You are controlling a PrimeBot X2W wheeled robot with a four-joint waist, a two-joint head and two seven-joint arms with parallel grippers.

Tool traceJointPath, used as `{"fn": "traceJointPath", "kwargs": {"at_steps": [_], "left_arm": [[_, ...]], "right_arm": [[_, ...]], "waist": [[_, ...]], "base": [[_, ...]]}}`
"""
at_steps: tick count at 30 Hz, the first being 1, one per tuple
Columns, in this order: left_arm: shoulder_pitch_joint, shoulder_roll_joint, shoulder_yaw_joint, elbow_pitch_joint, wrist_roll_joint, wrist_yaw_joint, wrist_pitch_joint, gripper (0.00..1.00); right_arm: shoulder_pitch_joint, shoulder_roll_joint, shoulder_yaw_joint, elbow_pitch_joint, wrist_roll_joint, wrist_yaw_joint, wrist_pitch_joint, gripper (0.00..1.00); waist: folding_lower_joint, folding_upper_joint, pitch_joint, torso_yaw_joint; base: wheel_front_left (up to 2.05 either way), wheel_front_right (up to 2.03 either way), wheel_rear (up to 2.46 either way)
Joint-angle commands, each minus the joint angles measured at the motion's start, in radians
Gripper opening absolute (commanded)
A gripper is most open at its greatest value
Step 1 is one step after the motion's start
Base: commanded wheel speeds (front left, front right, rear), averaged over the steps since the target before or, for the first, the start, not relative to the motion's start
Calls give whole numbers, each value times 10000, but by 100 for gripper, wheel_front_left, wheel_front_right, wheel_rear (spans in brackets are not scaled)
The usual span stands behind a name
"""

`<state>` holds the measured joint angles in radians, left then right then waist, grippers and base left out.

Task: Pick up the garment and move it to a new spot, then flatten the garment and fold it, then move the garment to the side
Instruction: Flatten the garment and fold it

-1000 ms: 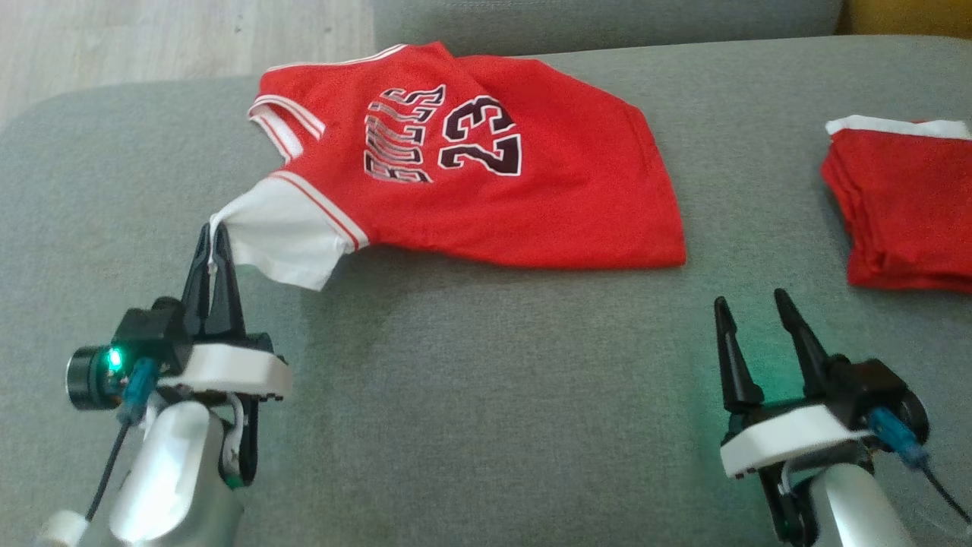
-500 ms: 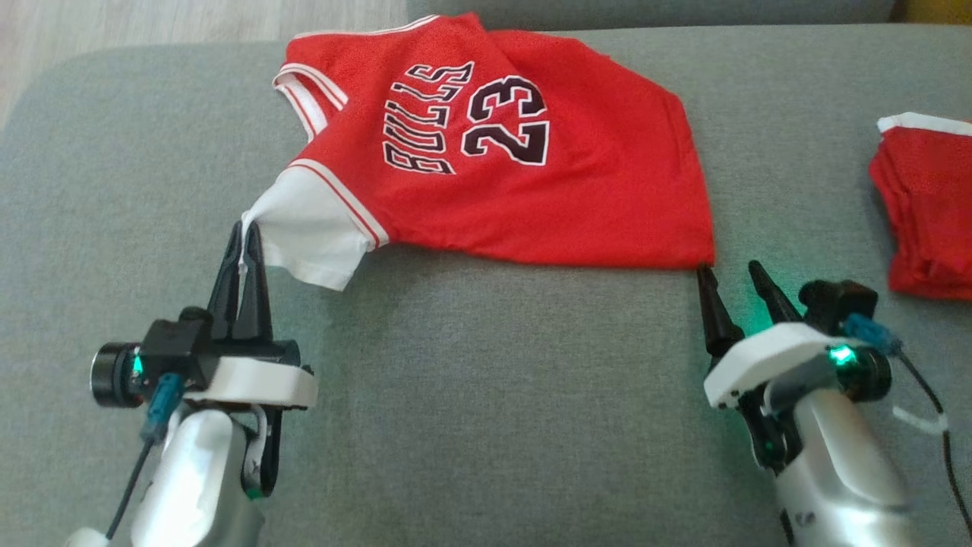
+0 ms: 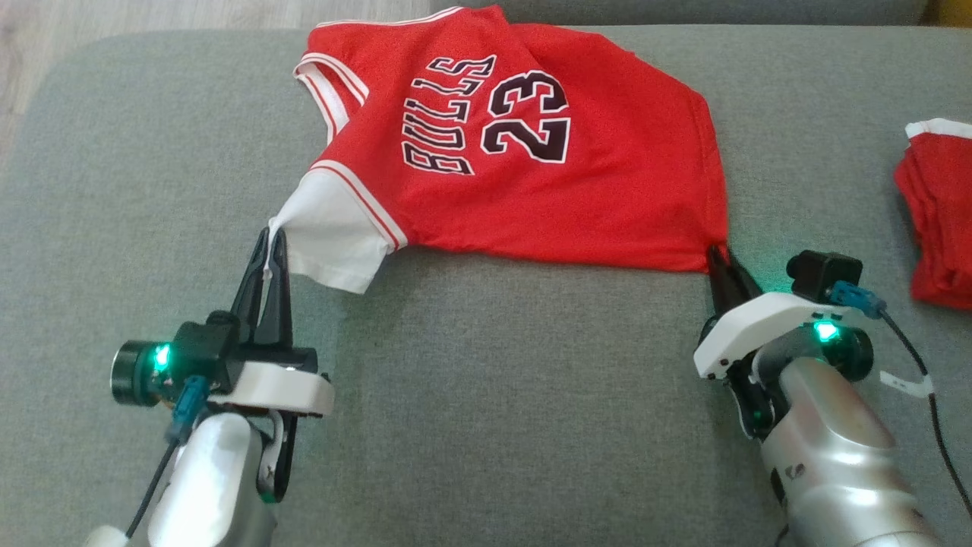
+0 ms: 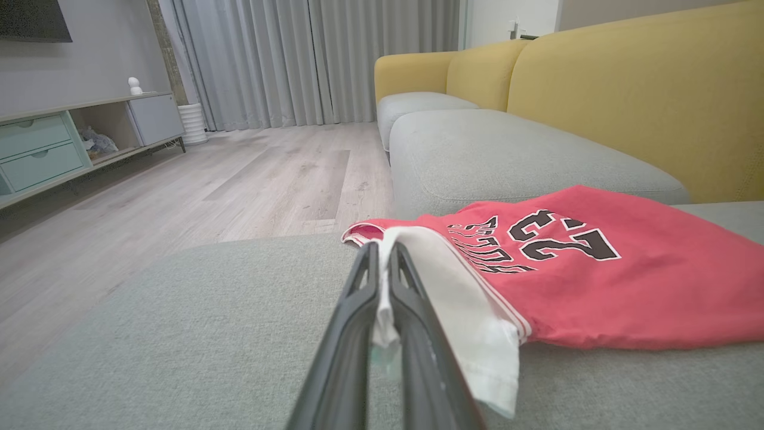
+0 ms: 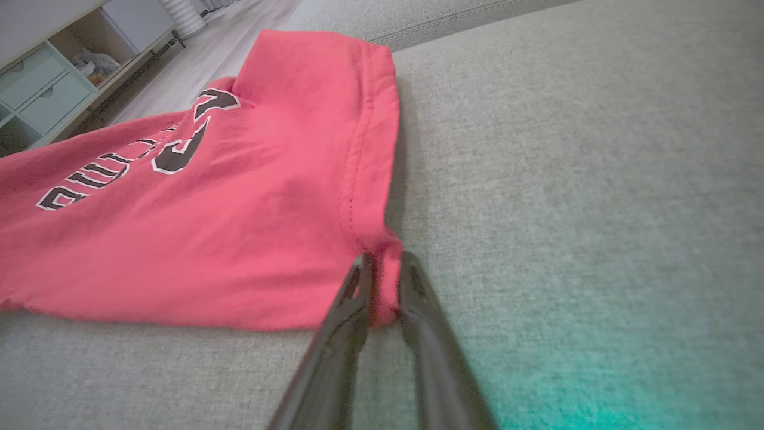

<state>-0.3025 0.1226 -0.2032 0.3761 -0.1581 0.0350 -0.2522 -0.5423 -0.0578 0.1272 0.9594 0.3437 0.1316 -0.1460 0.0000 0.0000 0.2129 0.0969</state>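
Now the shirt (image 3: 531, 197), lying between the tools, is pinched at sleeve (image 3: 334, 243) by the left tool (image 3: 270, 241), and the right tool (image 3: 719, 256) is closing on the hem; flattening seems underway, so an even pull is needed

A grey fabric sofa seat (image 3: 493, 395) carries a red Bulls 23 jersey (image 3: 607, 197); a folded red garment (image 3: 938, 220) lies well apart, at its right.

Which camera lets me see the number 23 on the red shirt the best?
The head view: it looks down on the red shirt, so the whole 23 is sharp and complete. The left wrist view shows it squashed from a low angle; the right wrist view catches only a blurry part.
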Motion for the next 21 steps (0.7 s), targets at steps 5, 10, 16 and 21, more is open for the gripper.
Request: {"fn": "traceJointPath", "kwargs": {"at_steps": [5, 10, 16, 21], "left_arm": [[-337, 339, 426, -59, 168, 89, -95, 0], [-321, 572, 523, 289, 253, 101, -95, 0], [-465, 937, 642, 382, 304, 86, -95, 0], [-932, 1304, 694, 163, 344, 16, 58, 0]], "right_arm": [[-284, 76, 519, 253, 302, -9, -417, 0], [-359, 76, 817, -20, 582, -9, -805, 0], [-532, 76, 785, -1109, 527, -9, -982, 0], [-753, -50, 558, -2411, 9, -9, -761, 0]], "waist": [[0, 0, -183, -149], [0, 0, -580, -376], [0, 0, -1189, -645], [0, 0, -1724, -749]], "base": [[0, 0, 0], [0, 0, 0], [0, 0, 0], [0, 0, 0]]}}
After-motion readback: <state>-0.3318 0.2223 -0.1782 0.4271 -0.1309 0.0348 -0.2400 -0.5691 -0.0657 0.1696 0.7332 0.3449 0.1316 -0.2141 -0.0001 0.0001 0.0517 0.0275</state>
